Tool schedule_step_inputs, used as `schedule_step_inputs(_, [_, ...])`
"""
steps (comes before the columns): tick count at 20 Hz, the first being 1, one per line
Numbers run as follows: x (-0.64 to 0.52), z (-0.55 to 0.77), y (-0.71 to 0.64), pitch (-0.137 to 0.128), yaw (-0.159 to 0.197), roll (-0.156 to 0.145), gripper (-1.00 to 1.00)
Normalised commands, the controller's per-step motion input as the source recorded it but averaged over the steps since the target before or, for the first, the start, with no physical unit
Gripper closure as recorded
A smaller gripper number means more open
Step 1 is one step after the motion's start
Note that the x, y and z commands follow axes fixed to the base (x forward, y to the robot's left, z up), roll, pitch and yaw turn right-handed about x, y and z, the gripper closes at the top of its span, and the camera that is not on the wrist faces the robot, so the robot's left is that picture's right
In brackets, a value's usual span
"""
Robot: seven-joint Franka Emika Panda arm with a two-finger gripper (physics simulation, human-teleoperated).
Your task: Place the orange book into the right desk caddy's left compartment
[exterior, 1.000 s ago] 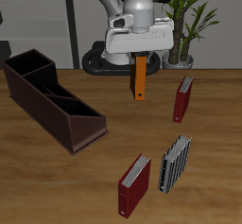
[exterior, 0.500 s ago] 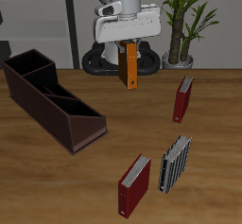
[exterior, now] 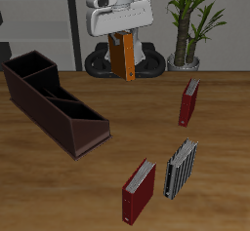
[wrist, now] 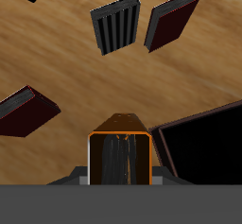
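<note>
Orange book (exterior: 123,57) hung tilted, clamped in the closed gripper (exterior: 121,38), high above the table and well back from the right desk caddy (exterior: 51,101). Risk judged: tilt catching a divider, or the wrong compartment.

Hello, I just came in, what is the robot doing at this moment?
The robot's claw holds the orange book in the air at the back of the table, hanging slightly tilted. The right desk caddy stands open and apart from it. Two dark red books and a grey striped book stand untouched on the table.
</note>
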Motion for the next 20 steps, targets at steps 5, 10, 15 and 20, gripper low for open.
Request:
schedule_step_inputs(5, [-0.15,0.17,-0.34,-0.029,0.105,-0.074,1.00])
schedule_step_inputs(10, [-0.09,0.06,-0.30,-0.021,0.077,-0.063,1.00])
schedule_step_inputs(15, [-0.04,0.06,-0.33,0.008,0.069,-0.059,1.00])
schedule_step_inputs(20, [-0.06,0.10,-0.30,-0.027,0.061,-0.043,1.00])
